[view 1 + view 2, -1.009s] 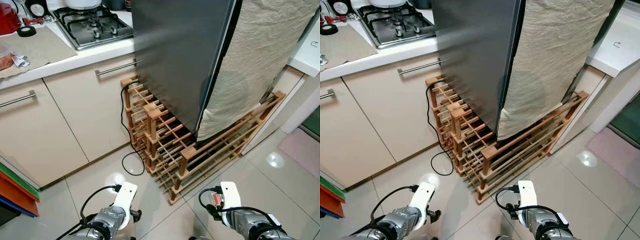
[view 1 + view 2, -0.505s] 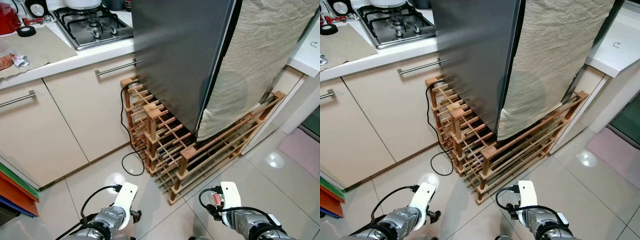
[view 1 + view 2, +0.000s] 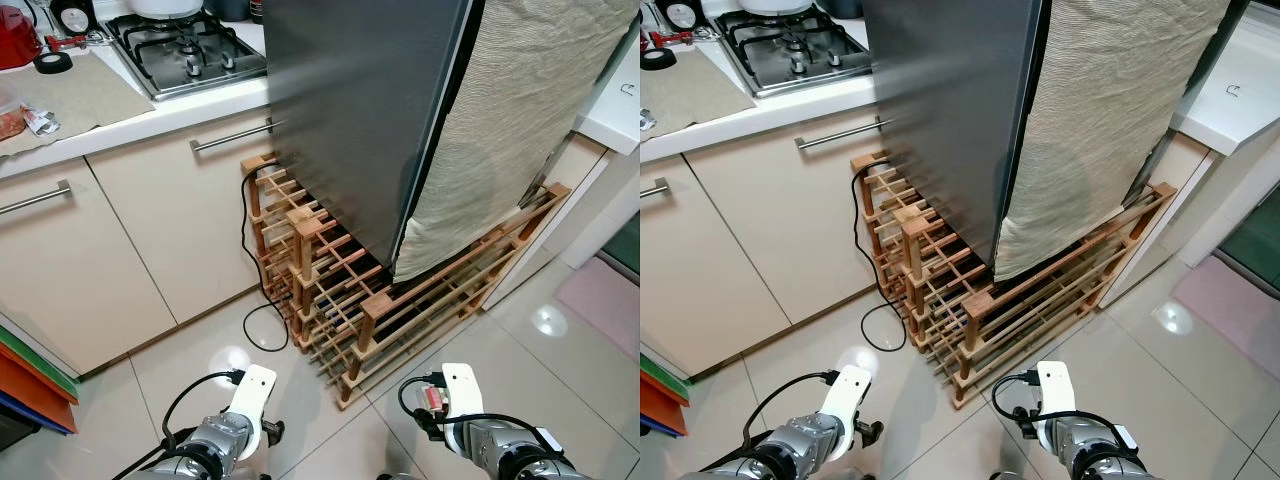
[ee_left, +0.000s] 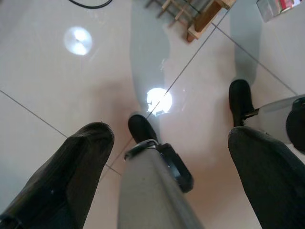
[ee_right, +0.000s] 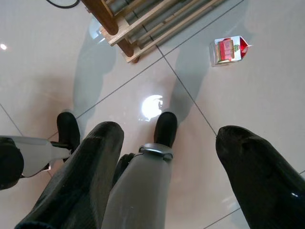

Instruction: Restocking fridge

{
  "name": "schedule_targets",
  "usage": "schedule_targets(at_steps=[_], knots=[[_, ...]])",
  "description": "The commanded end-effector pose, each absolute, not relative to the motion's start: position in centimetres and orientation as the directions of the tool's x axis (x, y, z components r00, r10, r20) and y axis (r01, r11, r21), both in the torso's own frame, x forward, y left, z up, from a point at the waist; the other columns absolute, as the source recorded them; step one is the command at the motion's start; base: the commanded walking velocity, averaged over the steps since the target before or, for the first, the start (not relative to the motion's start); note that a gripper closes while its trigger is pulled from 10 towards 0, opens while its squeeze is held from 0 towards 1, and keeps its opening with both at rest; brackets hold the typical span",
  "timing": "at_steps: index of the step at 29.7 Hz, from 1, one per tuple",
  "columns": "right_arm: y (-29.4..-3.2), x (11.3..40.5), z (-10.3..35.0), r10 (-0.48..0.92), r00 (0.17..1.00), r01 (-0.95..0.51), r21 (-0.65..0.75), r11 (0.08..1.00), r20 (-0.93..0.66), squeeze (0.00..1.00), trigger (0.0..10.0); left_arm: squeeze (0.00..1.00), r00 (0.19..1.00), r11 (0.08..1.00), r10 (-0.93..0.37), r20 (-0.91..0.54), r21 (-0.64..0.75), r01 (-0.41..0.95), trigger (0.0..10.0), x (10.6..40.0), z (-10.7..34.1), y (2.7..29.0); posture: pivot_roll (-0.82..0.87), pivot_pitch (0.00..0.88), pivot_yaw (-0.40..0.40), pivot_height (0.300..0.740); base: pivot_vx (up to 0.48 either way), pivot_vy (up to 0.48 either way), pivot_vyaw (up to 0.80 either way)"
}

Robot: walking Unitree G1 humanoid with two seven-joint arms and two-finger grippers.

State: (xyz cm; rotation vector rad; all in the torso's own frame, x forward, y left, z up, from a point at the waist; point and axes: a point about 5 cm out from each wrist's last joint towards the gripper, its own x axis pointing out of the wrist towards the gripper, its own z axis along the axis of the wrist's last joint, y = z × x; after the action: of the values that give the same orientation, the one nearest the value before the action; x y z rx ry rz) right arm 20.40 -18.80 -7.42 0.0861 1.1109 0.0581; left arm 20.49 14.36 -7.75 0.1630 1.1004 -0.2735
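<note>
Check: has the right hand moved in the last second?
No. The right hand hangs at the same spot off the wooden rack's front corner post.

Brushed-metal fridge (image 3: 360, 110), wooden rack (image 3: 400, 310), glossy floor tiles (image 3: 560, 350).

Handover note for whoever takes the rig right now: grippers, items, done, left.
Left gripper: open, empty, hanging over the floor tiles.
Right gripper: open, empty, hanging low too.
Fridge: door shut, beige cloth draped on its front, standing on a wooden rack.
Small red-and-white carton: on the floor beside the rack.
Done: nothing visible.
Left: pick up the carton, open the fridge, stock it.
</note>
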Motion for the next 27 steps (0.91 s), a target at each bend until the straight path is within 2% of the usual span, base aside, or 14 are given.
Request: schedule_targets(at_steps=[1, 4, 14, 27], knots=[[-18.98, 19.88, -7.66, 0.082, 0.421, 0.065, 0.120, 0.991, -0.903, 0.00, 10.0, 0.00, 0.413, 0.966, -0.144, -0.899, -0.037, 0.256, 10.0, 20.09, -7.96, 14.28, 0.07, 0.006, -0.033, 0.740, 0.000, 0.000, 0.00], [-18.92, 19.79, -7.72, 0.083, 0.416, 0.087, 0.130, 0.988, -0.906, 0.00, 10.0, 0.00, 0.410, 0.968, -0.148, -0.900, -0.046, 0.247, 10.0, 20.04, -7.98, 14.27, 0.07, 0.008, -0.034, 0.740, 0.000, 0.000, 0.00], [-19.02, 20.07, -7.56, 0.091, 0.431, 0.020, 0.111, 0.994, -0.898, 0.00, 10.0, 0.00, 0.409, 0.955, -0.180, -0.895, -0.058, 0.292, 10.0, 20.15, -7.90, 14.08, 0.05, 0.012, -0.035, 0.740, 0.000, 0.000, 0.00], [-19.07, 20.15, -7.50, 0.092, 0.422, -0.031, 0.086, 0.996, -0.902, 0.00, 10.0, 0.00, 0.411, 0.963, -0.170, -0.896, -0.063, 0.261, 10.0, 20.08, -7.94, 14.19, 0.07, 0.030, -0.061, 0.740, 0.000, 0.000, 0.00]])
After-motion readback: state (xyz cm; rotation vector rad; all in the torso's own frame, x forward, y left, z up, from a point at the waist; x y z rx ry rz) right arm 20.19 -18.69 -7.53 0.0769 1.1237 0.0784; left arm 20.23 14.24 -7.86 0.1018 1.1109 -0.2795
